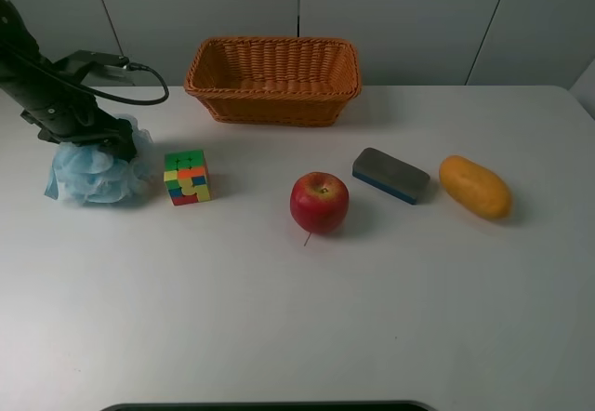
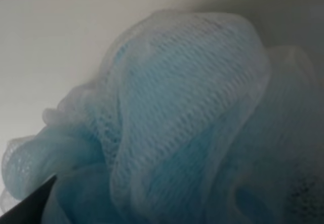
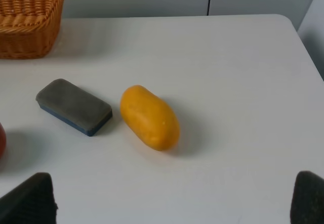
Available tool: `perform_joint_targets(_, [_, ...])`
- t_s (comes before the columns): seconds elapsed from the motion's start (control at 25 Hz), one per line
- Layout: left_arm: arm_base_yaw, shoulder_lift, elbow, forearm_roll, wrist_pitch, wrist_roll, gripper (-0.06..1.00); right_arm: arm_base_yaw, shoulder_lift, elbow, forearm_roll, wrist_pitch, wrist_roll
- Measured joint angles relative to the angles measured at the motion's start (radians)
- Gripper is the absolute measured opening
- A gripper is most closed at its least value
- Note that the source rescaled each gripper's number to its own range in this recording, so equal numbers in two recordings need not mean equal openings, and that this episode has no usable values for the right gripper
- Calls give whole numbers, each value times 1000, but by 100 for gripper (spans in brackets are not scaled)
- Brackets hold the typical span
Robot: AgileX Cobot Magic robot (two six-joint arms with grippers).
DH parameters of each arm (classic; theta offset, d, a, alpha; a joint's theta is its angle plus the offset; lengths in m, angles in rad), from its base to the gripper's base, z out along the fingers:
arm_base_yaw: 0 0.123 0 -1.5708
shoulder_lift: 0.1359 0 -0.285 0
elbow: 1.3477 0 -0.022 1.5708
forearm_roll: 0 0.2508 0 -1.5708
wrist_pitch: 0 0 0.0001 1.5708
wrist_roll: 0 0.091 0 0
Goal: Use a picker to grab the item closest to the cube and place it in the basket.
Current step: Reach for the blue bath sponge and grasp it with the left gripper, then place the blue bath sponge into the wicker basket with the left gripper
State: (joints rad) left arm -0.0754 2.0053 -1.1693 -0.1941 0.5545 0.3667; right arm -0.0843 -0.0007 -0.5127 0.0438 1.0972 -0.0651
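One blue mesh sponge (image 2: 192, 122) filled the left wrist view. It sat by the left edge of the white desk (image 1: 279, 318), just beside the one cube (image 1: 187, 177). The left gripper (image 1: 100, 139) met its top, and its grip could not be told. One basket (image 1: 272, 81) stood at the far edge. One yellow fruit (image 1: 475, 186), one eraser (image 1: 390, 175) and one apple (image 1: 319, 202) lay from the right edge to the middle. The right gripper (image 3: 172, 203) was spread wide.
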Motion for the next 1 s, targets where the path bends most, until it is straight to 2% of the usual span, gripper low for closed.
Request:
perform_joint_targets(0.08, [0,6,0,-12,-8,0,95,0,0,0,0,0,0])
perform_joint_targets(0.12, [0,8,0,-15,-10,0,85,0,0,0,0,0,0])
perform_joint_targets(0.2, [0,8,0,-16,-16,-2,53,0,0,0,0,0,0])
perform_joint_targets(0.24, [0,8,-2,-16,-22,-2,46,0,0,0,0,0,0])
perform_joint_targets(0.56, [0,-8,-4,-18,-12,1,40,0,0,0,0,0,0])
perform_joint_targets(0.64, [0,-44,-4,-26,24,1,32,0,0,0,0,0,0])
perform_joint_targets(0.76, [-2,-158,-18,-67,87,1,14,0,0,0,0,0,0])
perform_joint_targets(0.8, [-7,-197,-34,-84,94,1,12,0,0,0,0,0,0])
perform_joint_targets(0.88, [-28,-288,-75,-113,72,1,11,0,0,0,0,0,0])
perform_joint_targets(1.0, [-87,-358,-147,-129,-24,29,9,0,0,0,0,0,0])
